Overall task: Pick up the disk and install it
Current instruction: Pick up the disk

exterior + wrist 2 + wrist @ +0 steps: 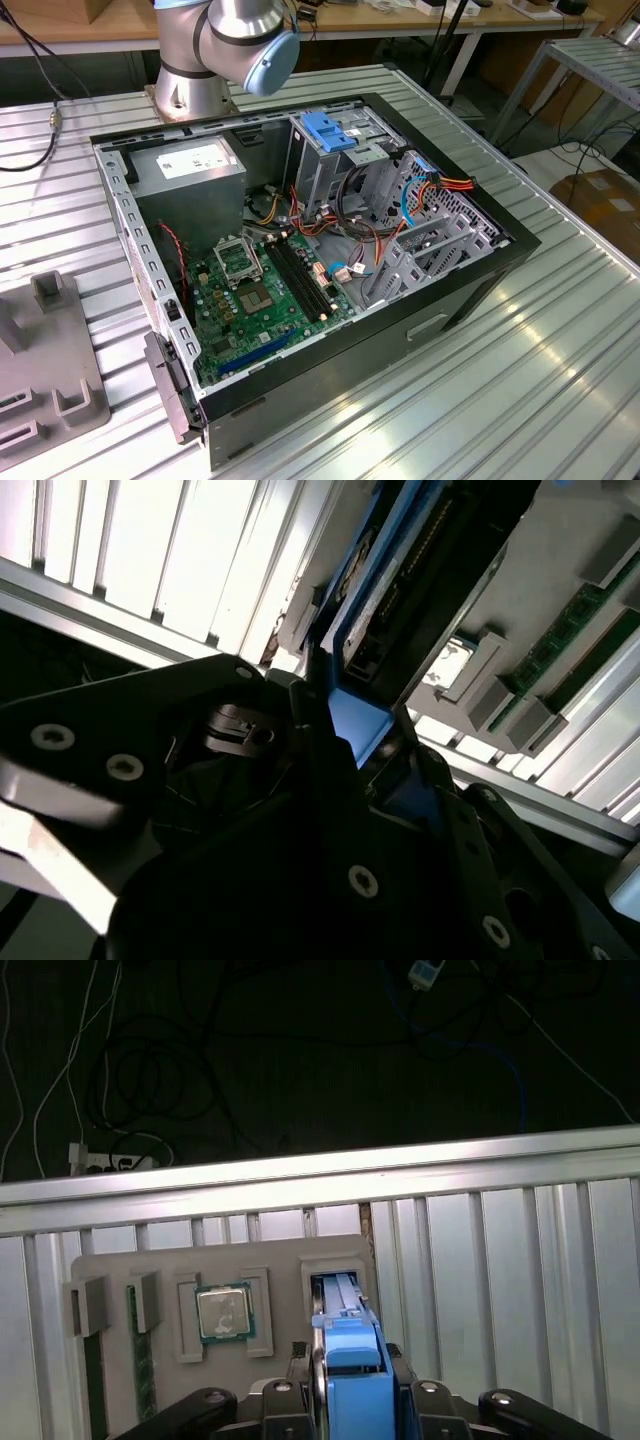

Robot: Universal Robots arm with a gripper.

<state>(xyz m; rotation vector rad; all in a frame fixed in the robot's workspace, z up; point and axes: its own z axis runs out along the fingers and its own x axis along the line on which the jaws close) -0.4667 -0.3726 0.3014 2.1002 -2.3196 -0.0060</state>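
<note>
Both jaws of the gripper [352, 1385] are squeezed onto the disk [338, 1305] in the first wrist view, one black jaw on each side of its bright blue rail. The disk stands on its thin edge. Its far end points at an open slot in the grey tray [280, 1260]. I cannot tell if that end is inside the slot or just above it. A square chip [223, 1312] sits in the next pocket of the tray, and a green memory stick [142, 1355] lies further along. The tray rests on the silver table [500, 1260].

In the second wrist view the gripper [350, 745] pinches a blue bit of the rail. The dark body of the disk [450, 560] sticks out past the jaws toward the tray [560, 540].

In the exterior view the arm [230, 40] stands behind the open computer case [470, 290]. The tray [45, 365] lies on the table at the exterior view's left, apart from the case. Inside the case are a green board [270, 290], a tall metal drive cage [325, 175] with a blue latch [328, 130] on top, and lots of loose wires [400, 200].

I think the grip is small, only on the plastic rail, so the disk could slip or twist if it bumps something. If it is tilted, it could catch on the slot wall and drag the tray. The wires near the cage could snag it too.
</note>
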